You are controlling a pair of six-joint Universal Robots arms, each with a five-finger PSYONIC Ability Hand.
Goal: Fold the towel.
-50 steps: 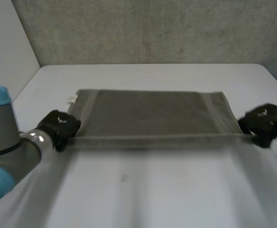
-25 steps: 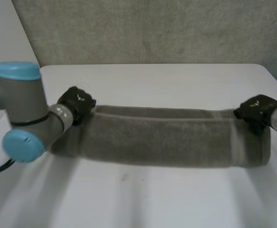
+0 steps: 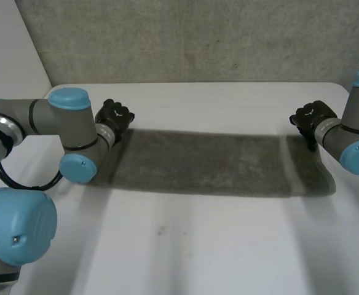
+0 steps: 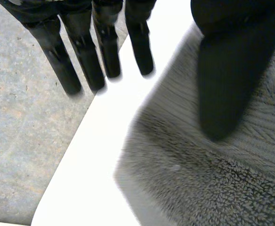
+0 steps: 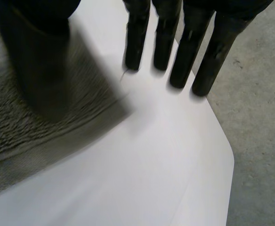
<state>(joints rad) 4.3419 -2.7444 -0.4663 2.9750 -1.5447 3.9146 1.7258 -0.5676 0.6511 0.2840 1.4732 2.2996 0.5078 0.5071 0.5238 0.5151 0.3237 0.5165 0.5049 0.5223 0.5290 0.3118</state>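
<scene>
Towel (image 3: 204,163) lies flat in a long band across the white table (image 3: 198,246). We see our left hand (image 3: 113,117) at its far left corner and our right hand (image 3: 311,117) at its far right corner. Both have fingers (image 4: 107,52) straight and grip nothing.

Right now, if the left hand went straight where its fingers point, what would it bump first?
Nothing near: the left hand points past the towel over bare table. Beyond it the grey wall would likely come first, though depth is unclear.

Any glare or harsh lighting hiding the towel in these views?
Head view: even light, no glare on the white table; the grey terry towel reads plainly. Left wrist view: table bright, towel pile distinct. Right wrist view: bright table too.
</scene>
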